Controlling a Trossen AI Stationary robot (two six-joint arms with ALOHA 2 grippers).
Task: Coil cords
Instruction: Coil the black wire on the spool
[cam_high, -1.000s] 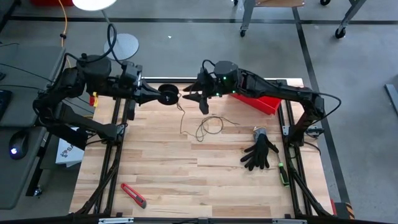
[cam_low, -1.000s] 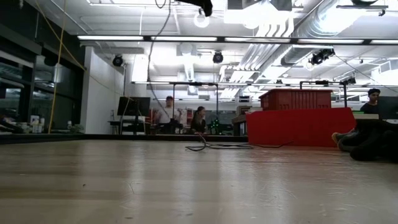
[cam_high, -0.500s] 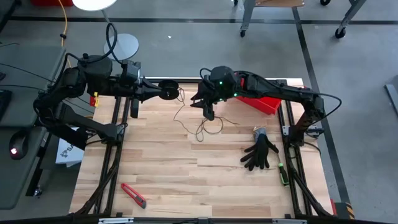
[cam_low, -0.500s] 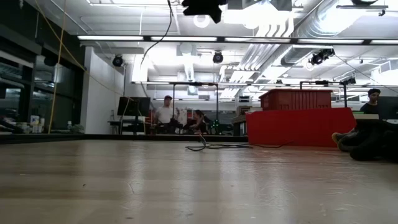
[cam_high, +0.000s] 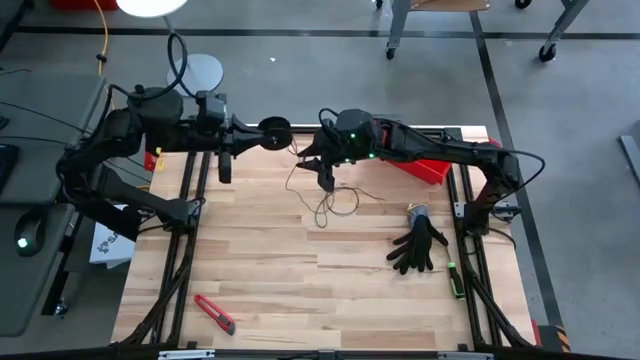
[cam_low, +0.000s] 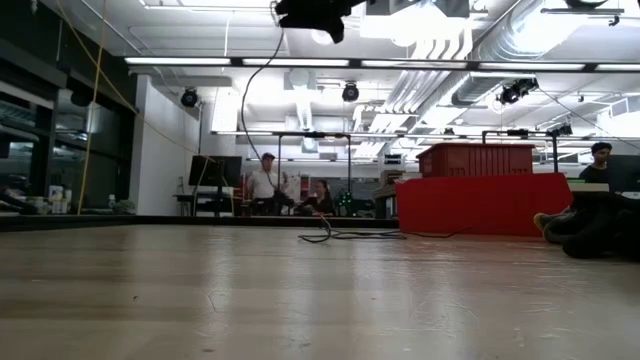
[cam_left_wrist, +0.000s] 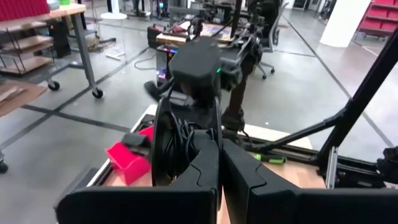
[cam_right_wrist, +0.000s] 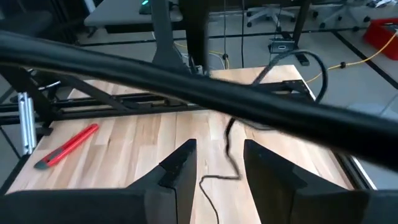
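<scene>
The table (cam_high: 300, 270) is the reference landmark for all positions. Both arms work above its far edge; the remaining cord lies on its far middle.

Left end effector (cam_high: 262, 128): raised above the far edge of the table, fingers fully closed and clamped on the small round black spool (cam_high: 275, 128). In the left wrist view the spool (cam_left_wrist: 171, 143) stands on edge between the two fingers, with turns of cord already on it.

Right end effector (cam_high: 325, 172): above the far middle of the table, just beside the spool, fingers parted. In the right wrist view the thin dark cord (cam_right_wrist: 227, 146) passes between the fingers; whether they pinch it or only guide it cannot be told.

Cord (cam_high: 335, 203): one run climbs from the table toward the spool; the slack lies in a loose loop on the table.

Judged step: winding in progress, partly complete. The next move calls for carrying the cord round the spool while maintaining light tension, so the loose loop feeds without snagging.
</scene>
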